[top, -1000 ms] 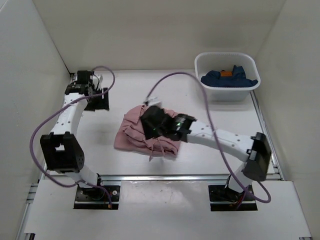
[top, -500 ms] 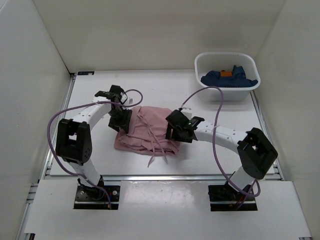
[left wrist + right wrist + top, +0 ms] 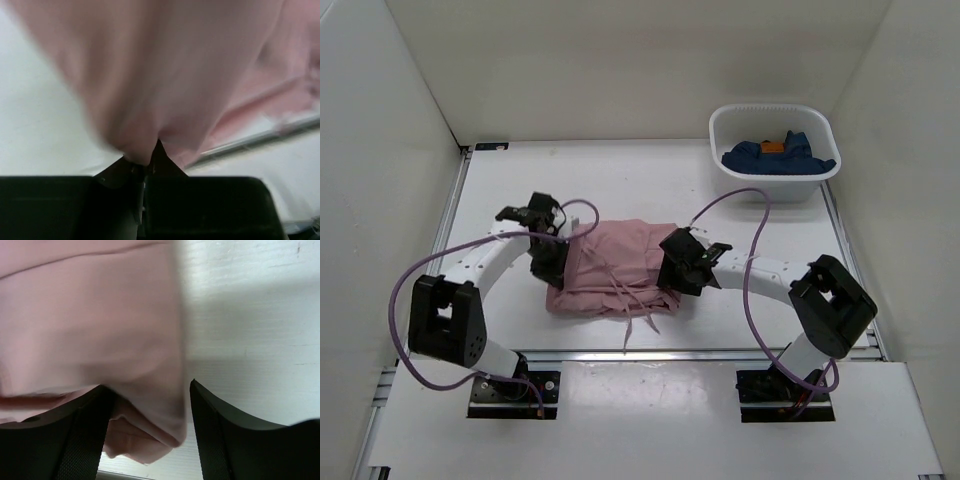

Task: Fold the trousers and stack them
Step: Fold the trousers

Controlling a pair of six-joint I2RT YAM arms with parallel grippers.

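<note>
Table [image 3: 620, 175]: white, walled in white, trousers [image 3: 620, 262] bunched mid-surface.
Left gripper [image 3: 145, 167]: pinching trousers edge.
Right gripper [image 3: 150, 385]: spread around fabric.

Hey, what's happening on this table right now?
The robot is working on a bunched pink pair of trousers. The left tool is shut on a pinch of fabric at the pile's left edge; the right tool sits open around the right edge. Dark blue garments lie in the white tub.
</note>
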